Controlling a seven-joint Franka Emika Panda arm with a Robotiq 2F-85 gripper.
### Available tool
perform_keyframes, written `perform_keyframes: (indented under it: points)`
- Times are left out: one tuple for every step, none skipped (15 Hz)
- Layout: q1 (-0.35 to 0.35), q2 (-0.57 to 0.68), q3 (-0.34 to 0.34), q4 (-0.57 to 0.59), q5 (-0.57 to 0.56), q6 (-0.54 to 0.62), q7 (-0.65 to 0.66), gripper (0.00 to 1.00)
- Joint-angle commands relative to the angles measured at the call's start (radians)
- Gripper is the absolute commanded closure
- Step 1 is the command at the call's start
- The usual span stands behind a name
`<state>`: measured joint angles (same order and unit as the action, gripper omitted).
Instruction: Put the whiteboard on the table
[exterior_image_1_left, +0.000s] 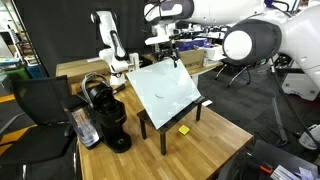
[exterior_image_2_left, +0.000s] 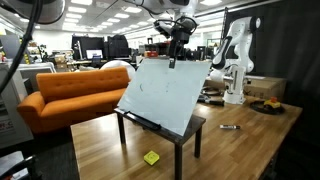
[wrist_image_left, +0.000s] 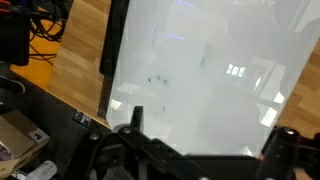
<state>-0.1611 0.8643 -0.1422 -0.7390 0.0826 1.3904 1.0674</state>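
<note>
The whiteboard (exterior_image_1_left: 165, 90), a large glossy white panel with faint marks, leans tilted on a small dark-brown stand (exterior_image_1_left: 146, 128) that sits on the light wooden table (exterior_image_1_left: 200, 150). It also shows in the other exterior view (exterior_image_2_left: 165, 95) and fills the wrist view (wrist_image_left: 200, 60). My gripper (exterior_image_1_left: 173, 57) hangs at the board's top edge in both exterior views (exterior_image_2_left: 175, 58). In the wrist view its fingers (wrist_image_left: 210, 128) are spread wide, open, with the board's face between and beyond them. I cannot tell whether they touch the board.
A black coffee machine (exterior_image_1_left: 105, 115) stands on the table beside the stand (exterior_image_2_left: 190, 135). A small yellow object (exterior_image_1_left: 184, 129) lies on the table (exterior_image_2_left: 240, 150) in front of the stand, also in an exterior view (exterior_image_2_left: 151, 157). An orange sofa (exterior_image_2_left: 70, 95) is behind.
</note>
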Motion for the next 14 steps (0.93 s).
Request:
perform_keyframes:
  points:
    - [-0.014,0.043,0.011,0.086,0.026,-0.086,0.031,0.25]
    - [-0.013,0.044,0.011,0.092,0.025,-0.089,0.034,0.26]
    - [-0.012,0.045,0.012,0.098,0.024,-0.09,0.04,0.33]
    - [-0.011,0.044,0.013,0.102,0.023,-0.09,0.042,0.39]
    - [-0.01,0.044,0.014,0.106,0.021,-0.089,0.046,0.47]
    - [-0.01,0.043,0.015,0.108,0.021,-0.088,0.047,0.55]
    - [-0.009,0.042,0.016,0.111,0.02,-0.088,0.048,0.62]
    - [-0.009,0.041,0.017,0.113,0.019,-0.088,0.049,0.69]
    - [-0.008,0.039,0.018,0.112,0.019,-0.087,0.048,0.76]
    - [-0.006,0.037,0.019,0.113,0.018,-0.086,0.047,0.82]
    - [-0.004,0.033,0.02,0.114,0.016,-0.09,0.051,0.9]
    - [-0.002,0.03,0.02,0.119,0.015,-0.103,0.057,0.92]
    - [-0.001,0.03,0.021,0.122,0.015,-0.105,0.057,0.93]
    - [0.0,0.027,0.021,0.128,0.013,-0.118,0.06,0.93]
